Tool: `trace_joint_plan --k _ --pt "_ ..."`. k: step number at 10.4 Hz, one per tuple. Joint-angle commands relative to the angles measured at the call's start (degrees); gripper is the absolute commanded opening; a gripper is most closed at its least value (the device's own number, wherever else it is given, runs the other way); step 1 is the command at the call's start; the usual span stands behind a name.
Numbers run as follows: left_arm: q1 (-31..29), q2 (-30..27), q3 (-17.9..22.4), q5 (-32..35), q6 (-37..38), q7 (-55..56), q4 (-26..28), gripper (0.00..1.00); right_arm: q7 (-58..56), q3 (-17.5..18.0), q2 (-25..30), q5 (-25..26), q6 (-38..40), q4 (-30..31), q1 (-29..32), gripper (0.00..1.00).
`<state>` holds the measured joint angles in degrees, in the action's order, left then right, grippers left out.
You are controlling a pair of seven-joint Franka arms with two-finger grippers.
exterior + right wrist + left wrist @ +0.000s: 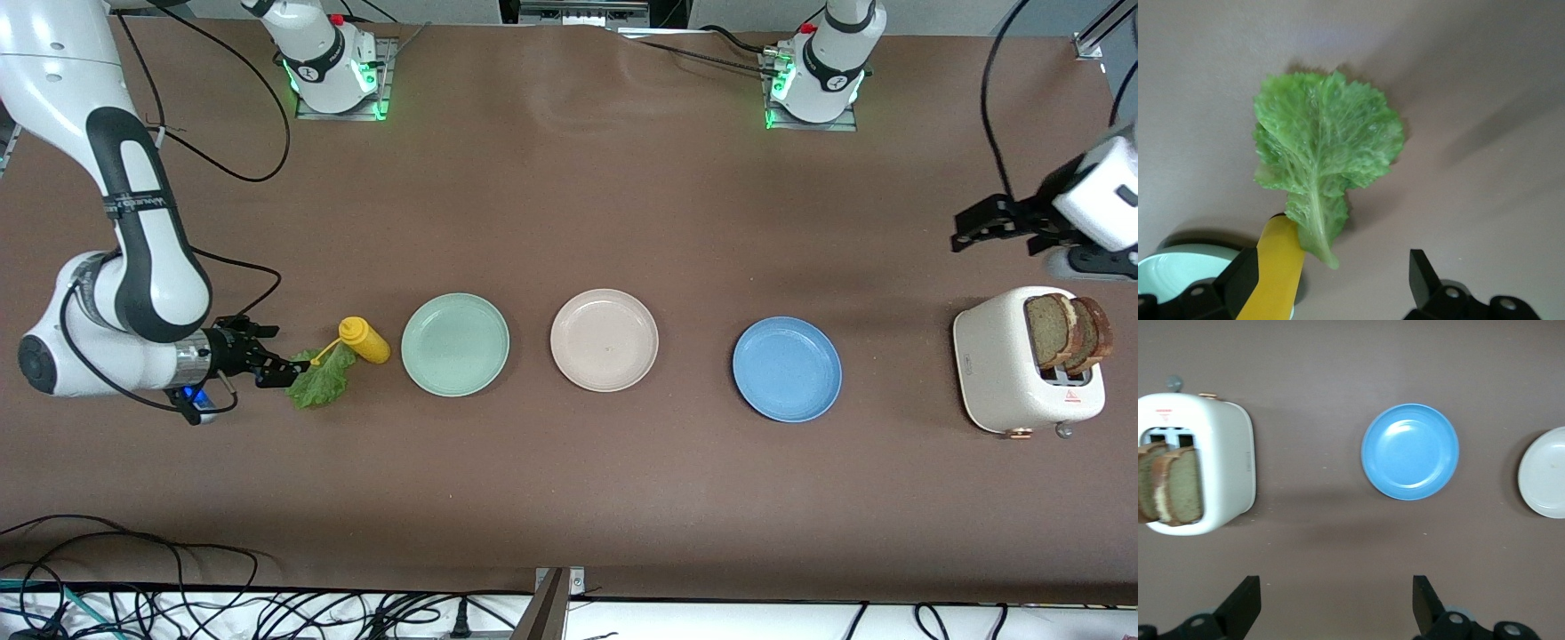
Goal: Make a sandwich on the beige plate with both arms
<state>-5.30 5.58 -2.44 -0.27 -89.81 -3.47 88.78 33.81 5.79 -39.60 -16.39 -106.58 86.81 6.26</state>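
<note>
lettuce leaf (320, 378): ruffled, veiny green, lying flat on the matte brown table (569, 498) at the right arm's end, stem tip touching the yellow bottle.
yellow bottle (364, 340): smooth plastic squeeze bottle on its side, at about 1 o'clock from the leaf in the front view.
right gripper (280, 369): low over the leaf's edge, black fingers spread, gripping nothing.
mint green plate (455, 344): round, shallow rim, just beside the bottle.
beige plate (605, 340): round, pale cream, matte, bare, middle of the row between the mint and blue ones.
blue plate (787, 369): same round shape, toward the left arm's end.
bread slices (1067, 331): two brown grainy slices with darker crusts, upright in the toaster.
toaster (1005, 373): glossy cream, rounded corners.
left gripper (965, 233): up over bare table, 11 o'clock from the toaster, fingers wide apart, nothing in them.
</note>
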Motion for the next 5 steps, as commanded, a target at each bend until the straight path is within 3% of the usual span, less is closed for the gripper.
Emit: trace_joint_plan --k 1,3,5 --pt "-3.2 4.2 0.1 6.2 0.3 -5.4 -3.3 1.00 1.8 0.0 -2.3 -1.0 -1.5 -1.3 -0.8 1.00" --pt "-7.1 7.8 0.1 8.1 -0.5 -8.7 -5.3 1.00 1.8 0.0 -3.4 -1.1 -1.8 -1.3 -0.9 1.00" --pt "-12.5 12.0 0.1 8.5 -9.2 -15.6 -5.0 1.00 1.9 0.1 -4.1 -1.2 -2.2 -1.3 -0.9 1.00"
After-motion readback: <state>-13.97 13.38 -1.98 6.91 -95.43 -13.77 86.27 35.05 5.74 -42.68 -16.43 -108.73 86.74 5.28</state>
